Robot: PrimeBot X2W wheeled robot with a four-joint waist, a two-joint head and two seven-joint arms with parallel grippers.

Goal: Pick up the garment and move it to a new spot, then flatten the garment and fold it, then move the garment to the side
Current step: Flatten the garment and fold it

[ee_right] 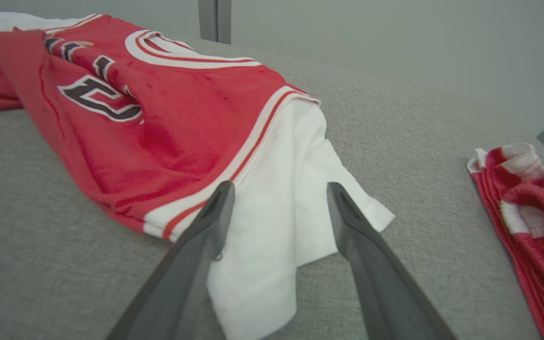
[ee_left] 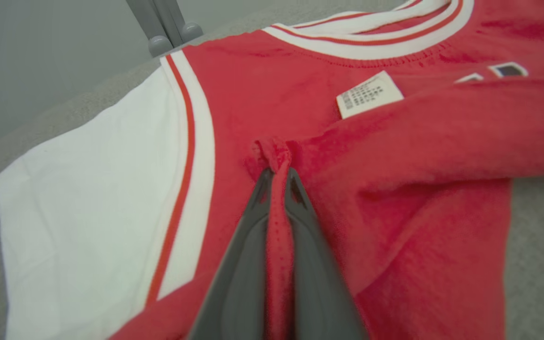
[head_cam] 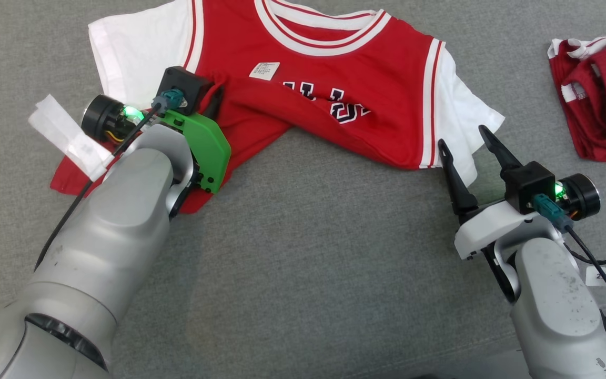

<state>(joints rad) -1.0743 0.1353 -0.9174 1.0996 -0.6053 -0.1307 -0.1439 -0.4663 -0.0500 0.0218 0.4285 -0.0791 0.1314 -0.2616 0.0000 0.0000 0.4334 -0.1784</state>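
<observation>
- The red and white soft jersey shirt (head_cam: 308, 68) lay spread on the gray cloth surface (head_cam: 308, 263).
- The left gripper (ee_left: 279, 163) pinched a red fold of it tight.
- The right gripper (head_cam: 464, 137) had its jaws wide by the white sleeve (ee_right: 291, 189), holding nothing.

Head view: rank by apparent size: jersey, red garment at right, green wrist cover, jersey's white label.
1. jersey
2. red garment, cut off by the frame edge
3. green wrist cover, nearer the camera, so it looks bigger than it is
4. white label
</observation>
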